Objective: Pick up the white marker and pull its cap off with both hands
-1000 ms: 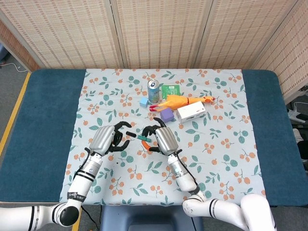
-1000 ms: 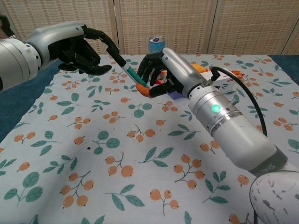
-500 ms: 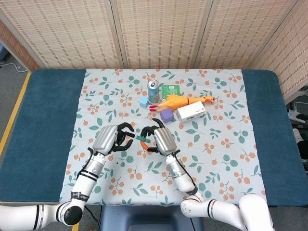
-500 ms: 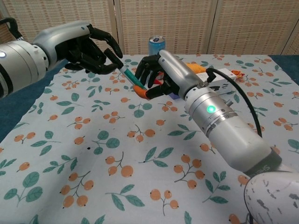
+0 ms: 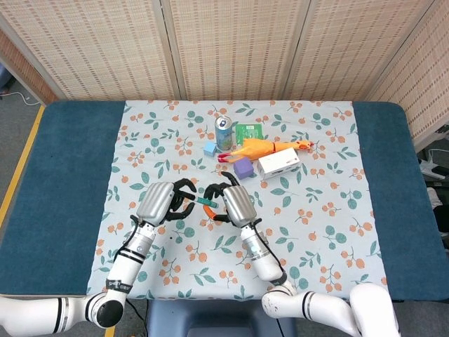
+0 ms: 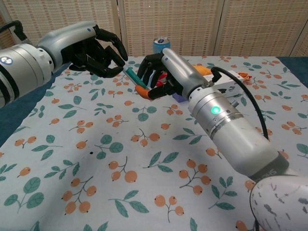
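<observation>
Woven screens stand behind a big blue table [image 5: 66, 175] with a flowery cloth [image 5: 323, 210] on it. Far back on the cloth sit a blue drink can [image 5: 223, 131], a yellow rubber chicken [image 5: 263, 148], a small white box [image 5: 278, 163] and a purple cube [image 5: 243, 168]. Near the front, the 2 hands meet above the cloth. The right hand [image 6: 159, 72] holds the white marker [image 6: 133, 78] with the teal band between its fingers and its orange thumb tip. The left hand [image 6: 98, 50] has moved in over the last second and its fingers now close around the marker's other end. I think both hands grip it, so pulling the cap off comes next
</observation>
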